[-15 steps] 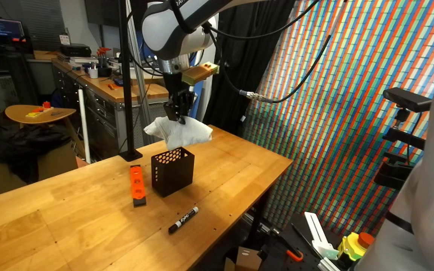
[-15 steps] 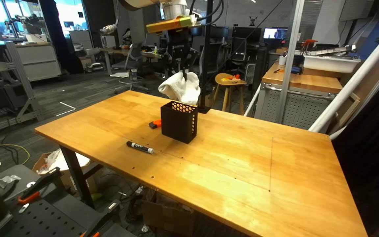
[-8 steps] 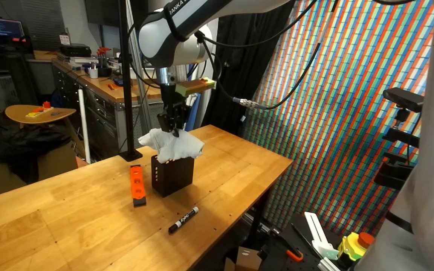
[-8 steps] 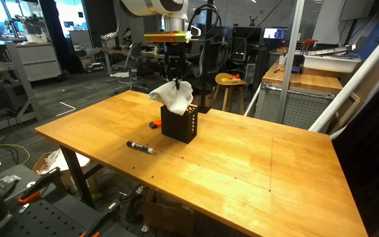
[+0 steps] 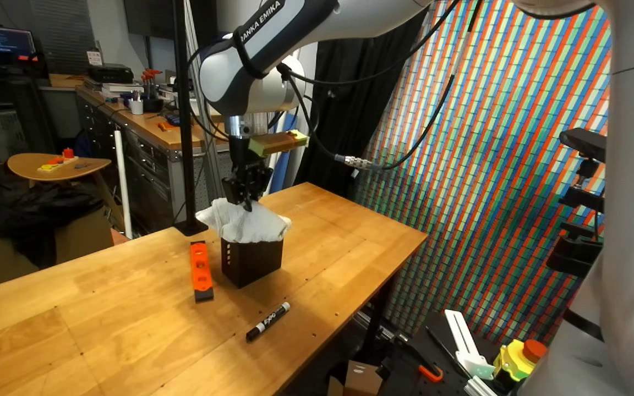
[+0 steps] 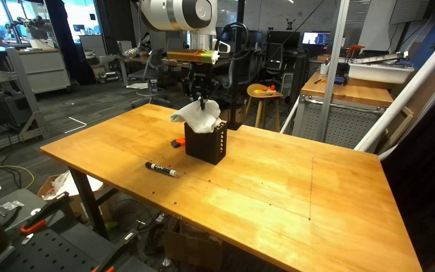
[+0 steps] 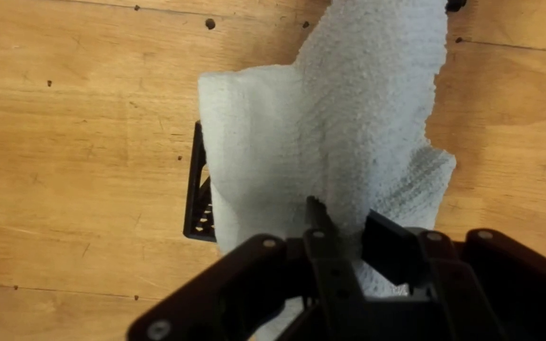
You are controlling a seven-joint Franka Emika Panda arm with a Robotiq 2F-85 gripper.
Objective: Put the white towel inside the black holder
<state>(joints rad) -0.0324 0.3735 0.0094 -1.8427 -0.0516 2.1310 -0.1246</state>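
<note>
The white towel (image 5: 251,225) lies draped over the top of the black holder (image 5: 253,261), covering most of its opening. Its edges hang past the rim; it also shows in an exterior view (image 6: 196,120). The holder (image 6: 204,147) stands upright on the table, with its honeycomb end partly visible. My gripper (image 6: 202,105) is directly above the holder, fingers pointing down, pinching a fold of the towel. In the wrist view the towel (image 7: 268,137) bunches between the gripper's fingertips (image 7: 343,215), and only one corner of the holder (image 7: 192,199) shows. The holder's inside is mostly hidden.
An orange level (image 5: 200,269) lies beside the holder. A black marker (image 5: 267,322) lies near the table's edge; it shows in an exterior view too (image 6: 161,169). A black post (image 5: 185,137) stands at the table's back edge, close to the arm.
My gripper has come down and shifted slightly sideways with the towel, which went from hanging above the holder to resting on its rim. The holder has not moved.
</note>
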